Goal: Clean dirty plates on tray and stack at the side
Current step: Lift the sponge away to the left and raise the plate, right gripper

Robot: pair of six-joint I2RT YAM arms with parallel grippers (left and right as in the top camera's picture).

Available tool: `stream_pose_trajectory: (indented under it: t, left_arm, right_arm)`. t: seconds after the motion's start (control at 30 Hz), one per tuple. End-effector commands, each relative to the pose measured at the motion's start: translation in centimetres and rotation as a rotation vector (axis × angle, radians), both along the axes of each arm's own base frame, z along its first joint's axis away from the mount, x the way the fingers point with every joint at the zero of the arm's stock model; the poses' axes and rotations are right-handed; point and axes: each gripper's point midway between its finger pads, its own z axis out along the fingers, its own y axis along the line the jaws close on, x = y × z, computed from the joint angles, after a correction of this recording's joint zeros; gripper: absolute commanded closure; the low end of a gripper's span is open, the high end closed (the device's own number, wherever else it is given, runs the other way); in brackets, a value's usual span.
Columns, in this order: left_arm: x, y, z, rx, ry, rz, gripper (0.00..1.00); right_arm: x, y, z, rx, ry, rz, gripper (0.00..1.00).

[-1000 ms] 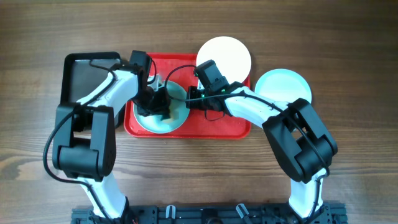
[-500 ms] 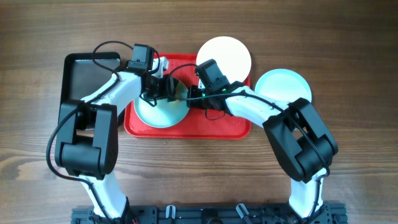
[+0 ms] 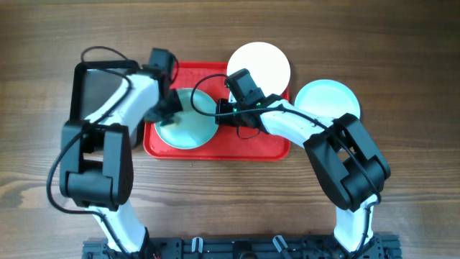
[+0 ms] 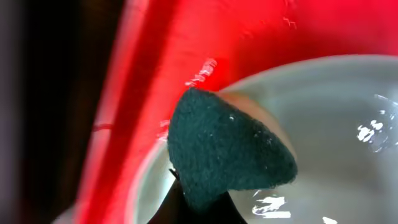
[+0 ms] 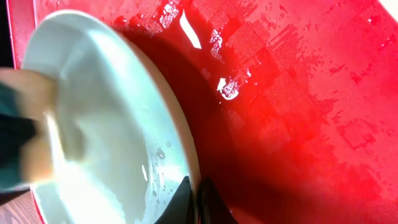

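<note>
Over tray (image 3: 248, 146), right gripper (image 3: 218, 113) on plate (image 3: 188, 131)

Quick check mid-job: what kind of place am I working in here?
Likely a robot test bench staged for dishwashing, not a real kitchen: a wooden table, a wet red tray holding a plate, a scrub pad, no sink in view.

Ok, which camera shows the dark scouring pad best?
The left wrist view: the scouring pad fills the centre, sharp, pressed on the aqua plate near its rim. The right wrist view shows only a blur at its left edge. In the overhead view, the left gripper covers it.
</note>
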Motion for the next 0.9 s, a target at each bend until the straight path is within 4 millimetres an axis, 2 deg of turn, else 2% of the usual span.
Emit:
stream_pose_trajectory:
  t: [0.0,0.07,0.13,0.37,0.63,0.8,0.87]
  left_arm:
    - [4.4,2.8,7.6,0.004,-0.187,0.1,0.96]
    - [5.2,2.9,9.6,-0.042,-0.221,0.113,0.96]
    - [5.6,3.0,10.6,-0.075,-0.245,0.122,0.96]
    - [5.0,3.1,10.3,-0.124,-0.218,0.137,0.96]
    - [4.5,2.9,10.1,-0.131,-0.197,0.137,0.96]
    - [4.4,2.6,10.1,-0.148,-0.194,0.134,0.96]
    - [4.4,2.6,10.0,-0.148,-0.192,0.134,0.96]
  right_arm:
    - [0.3,-0.1,-0.4,-0.009,0.003,-0.004,0.96]
    - [0.3,-0.1,-0.4,-0.011,-0.003,0.005,0.96]
    - [0.3,-0.1,-0.4,-0.013,-0.001,0.006,0.96]
    - [0.6,-0.7,1.2,-0.111,-0.001,0.059,0.96]
    - [1.1,-4.0,5.8,-0.368,-0.121,0.09,0.96]
    - [0.9,-8.0,9.7,-0.644,-0.272,0.018,0.96]
    - [0.7,-9.0,11.2,-0.729,-0.33,-0.008,0.96]
